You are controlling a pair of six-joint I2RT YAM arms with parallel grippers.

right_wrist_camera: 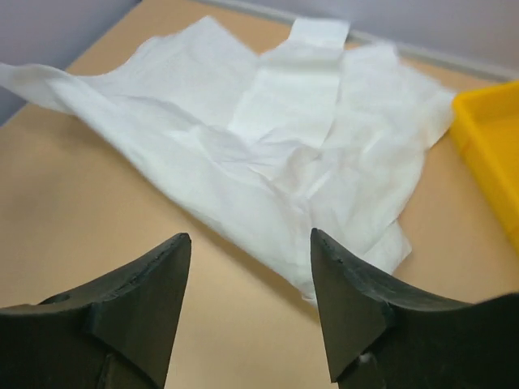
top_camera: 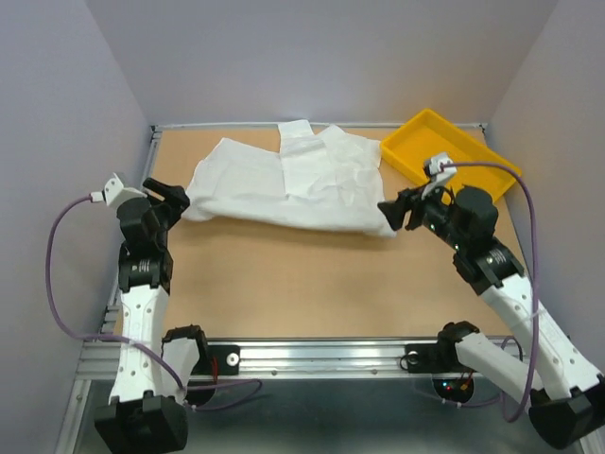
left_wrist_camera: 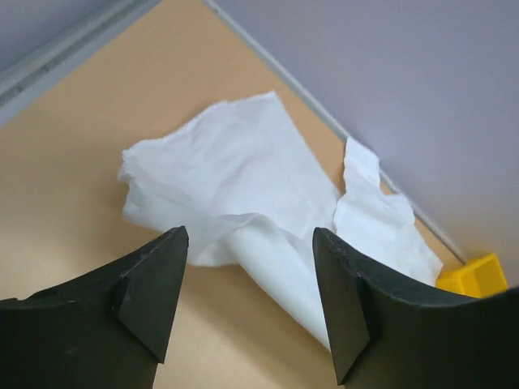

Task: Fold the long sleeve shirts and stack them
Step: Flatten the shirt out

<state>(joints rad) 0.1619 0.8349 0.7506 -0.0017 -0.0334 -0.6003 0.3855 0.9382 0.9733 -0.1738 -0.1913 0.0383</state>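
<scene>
Left gripper (left_wrist_camera: 249,233): right under our nose in the left wrist view, its two dark fingers stand apart with nothing between them. It grasps nothing and hangs just short of the cloth's left end.
Shirt (top_camera: 293,184): white and thin, it lies on the far half of the table (top_camera: 284,284), between the two grippers. It is spread wide but rumpled, with a narrower panel turned over its middle and a loose roll along its near edge.
Right gripper (right_wrist_camera: 250,235): here too we see the fingers parted, released and empty. The shirt's near right corner lies just ahead of them, not pinched.
Yellow tray (top_camera: 452,151): it sits in the far right corner, close beside the shirt's right edge, and we see no shirt in it.
Done so far: we judge it early going. Some cloth is turned in, but we see no tidy rectangle and nothing is stacked anywhere.
Left to do: we reckon the sleeves and sides need bringing in and the body needs folding down. Only after that comes the stacking.
Hard to make out: only one shirt shows, so we cannot say whether others wait out of view. Sleeves, collar and buttons are lost in the crumple, and we cannot tell which fold is which. The tray's near end hides behind the right wrist, and we cannot tell whether cloth and tray touch.
</scene>
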